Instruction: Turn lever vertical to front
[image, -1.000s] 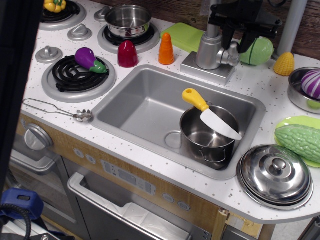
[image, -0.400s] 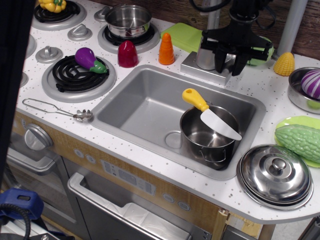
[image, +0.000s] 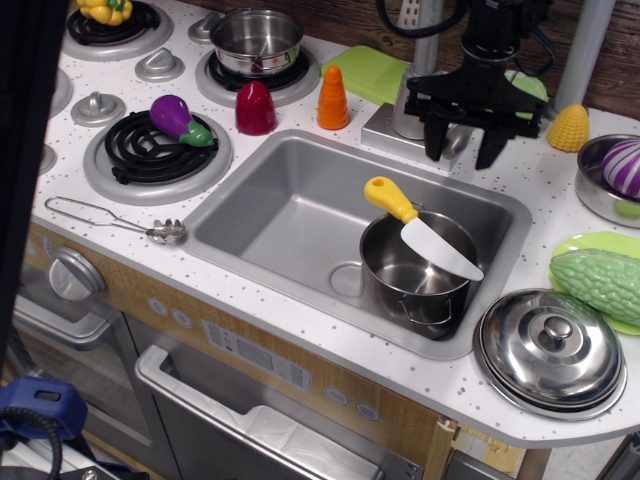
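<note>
Lever (image: 458, 141): behind the sink (image: 290, 215), at the faucet base (image: 385, 125), mostly hidden by the gripper (image: 463, 150). Likely rigid, light, smooth; pivots on a stub, best pushed near its free tip. Gripper: fingers spread open, straddling it. Room: sink rim in front, spout pipe (image: 425, 50) just left, green block (image: 366, 72) behind.

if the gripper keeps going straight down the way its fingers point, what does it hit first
Most likely the faucet base plate or the lever stub at about, which sits between the open gripper's fingers. Depth is unclear from this one view.
</note>
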